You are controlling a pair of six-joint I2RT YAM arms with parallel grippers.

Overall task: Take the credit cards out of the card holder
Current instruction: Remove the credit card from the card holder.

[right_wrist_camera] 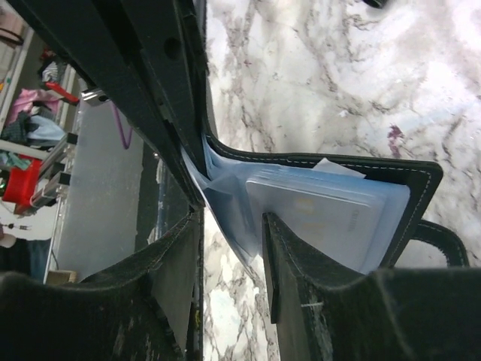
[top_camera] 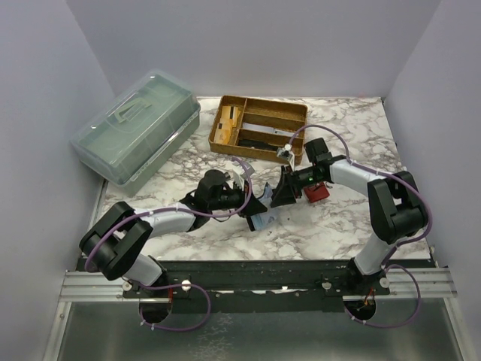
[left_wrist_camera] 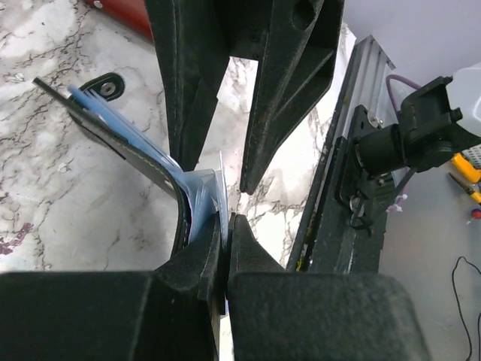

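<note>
I have the left gripper (left_wrist_camera: 227, 226) clamped fully shut on one edge of the black stitched leather card holder (right_wrist_camera: 376, 167). It hangs between the two claws over the middle of the white marble-patterned table (top_camera: 323, 233), near side of the tray. My right gripper (right_wrist_camera: 229, 218) stands about half open, its jaws straddling the corner of the pale blue plastic sleeves. As far as I can see it pinches nothing yet. The pale blue-grey credit cards (right_wrist_camera: 323, 214) sit inside those sleeves, in the open fold of the holder.

My worry is that closing here catches sleeve film rather than a card. A pull would then drag the whole holder and could slip it out of the left claw, which has only a narrow bite on the edge. Pinching too deep could also take two cards together, or crease the sleeve.

Counting:
- One card holder in hand.
- One card outline is plain from the right wrist, and two blue edges show from the left wrist. I cannot tell the full number.
- One small red wallet (top_camera: 316, 192) lies just right of the claws.
- One brown wooden compartment tray (top_camera: 264, 103) sits at the far centre.
- One translucent green lidded plastic box (top_camera: 139, 135) sits far left.
</note>
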